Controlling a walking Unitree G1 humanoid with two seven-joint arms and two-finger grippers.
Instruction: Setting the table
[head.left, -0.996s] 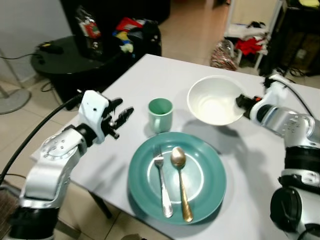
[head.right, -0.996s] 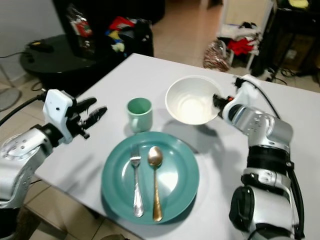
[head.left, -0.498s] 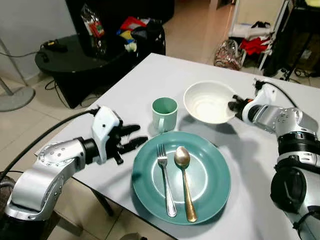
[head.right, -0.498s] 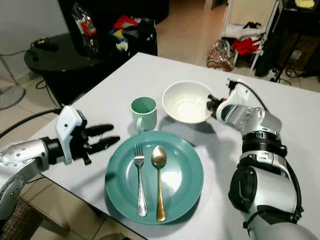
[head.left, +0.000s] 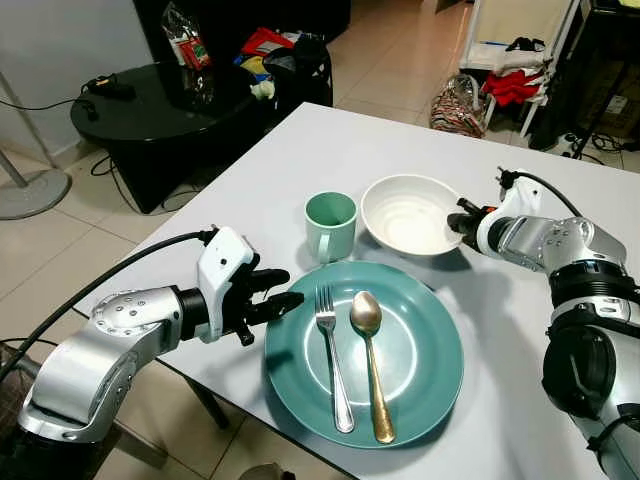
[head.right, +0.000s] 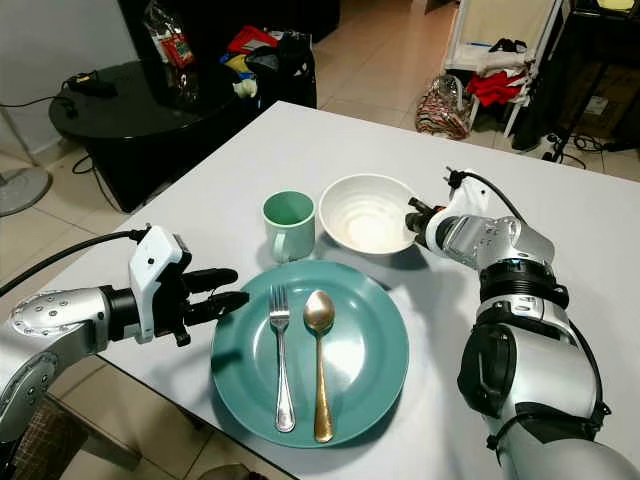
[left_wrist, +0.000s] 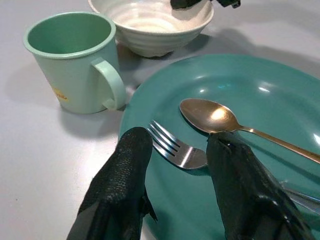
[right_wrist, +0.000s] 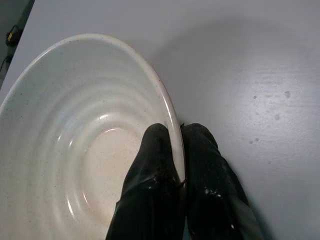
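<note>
The right gripper (right_wrist: 179, 150) pinched the rim of the white bowl (head.left: 408, 213), one finger inside and one outside, and the bowl stood on the table (head.left: 300, 150) just behind the plate (head.left: 420, 330) and beside the mug (head.left: 329, 224); to set it well, I judged, the gripper should let go only when the base lay flat. The left gripper (left_wrist: 177, 175) was open at the plate edge, its fingers short of the fork (head.left: 332, 350), with the spoon (head.left: 368, 360) beside it. The bowl's base under the rim was hard to see, so full contact stayed uncertain.

Head stereo pair looking down over table (head.left: 300, 150), wrist cameras close, sharing bowl (left_wrist: 150, 25)
</note>
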